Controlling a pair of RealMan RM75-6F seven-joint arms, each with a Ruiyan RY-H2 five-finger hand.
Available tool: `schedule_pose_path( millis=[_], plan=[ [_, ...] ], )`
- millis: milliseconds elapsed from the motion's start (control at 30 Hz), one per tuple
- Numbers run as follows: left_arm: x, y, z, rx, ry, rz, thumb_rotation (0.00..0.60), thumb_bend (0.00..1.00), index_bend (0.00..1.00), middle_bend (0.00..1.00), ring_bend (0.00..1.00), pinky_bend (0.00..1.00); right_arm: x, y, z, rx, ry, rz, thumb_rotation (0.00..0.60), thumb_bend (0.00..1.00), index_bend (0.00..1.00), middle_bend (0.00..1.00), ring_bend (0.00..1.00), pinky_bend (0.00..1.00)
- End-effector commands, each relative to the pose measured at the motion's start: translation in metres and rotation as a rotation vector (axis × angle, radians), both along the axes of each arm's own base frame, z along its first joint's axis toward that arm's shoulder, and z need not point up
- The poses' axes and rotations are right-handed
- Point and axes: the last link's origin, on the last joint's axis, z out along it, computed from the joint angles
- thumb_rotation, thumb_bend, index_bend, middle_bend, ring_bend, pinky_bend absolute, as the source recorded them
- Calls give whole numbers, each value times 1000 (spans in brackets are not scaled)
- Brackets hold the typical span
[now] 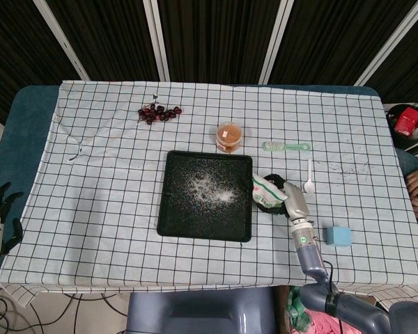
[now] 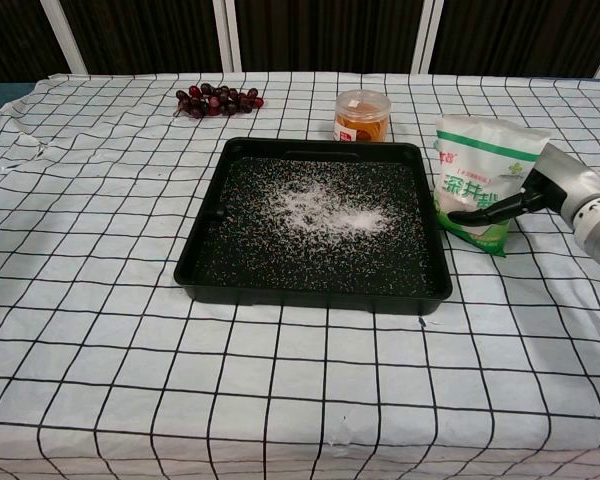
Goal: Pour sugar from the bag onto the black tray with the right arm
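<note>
A: Where is the white-and-green plastic sugar bag (image 2: 483, 178) now?

B: It stands upright on the counter (image 2: 100, 300), just beside the right wall of the square black plastic tray (image 2: 206, 240). A patch of white sugar (image 2: 325, 210) already lies across the tray floor, so I'd judge the pour done and the step in hand to be setting the bag down and letting go.

A: And the right hand (image 2: 540, 192)?

B: It sits against the bag's right side, with dark fingers (image 2: 485, 211) reaching across the printed front. It looks to have hold of the bag, though I can't tell how firmly. The left hand (image 1: 0, 216) rests at the counter's far left edge, fingers apart and holding nothing.

A: How should the release go?

B: Make sure the bag's base sits flat on the checked cloth, then spread the fingers slowly and draw the hand straight out to the right. A soft bag may slump, and leaning left would tip it over the tray wall.
</note>
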Motion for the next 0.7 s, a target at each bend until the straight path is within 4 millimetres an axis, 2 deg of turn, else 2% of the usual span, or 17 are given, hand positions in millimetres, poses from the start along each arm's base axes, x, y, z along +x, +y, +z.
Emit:
schedule_pose_path(
  millis=[33,700],
  plan=[
    [0,0,0,-1,0,0,600,658,201,33,0,0,0,0,0,1,2,2,600,113,362,270,373,350],
    [0,0,0,-3,0,0,600,659,201,33,0,0,0,1,-3,7,7,0,600,113,362,270,373,350]
  ],
)
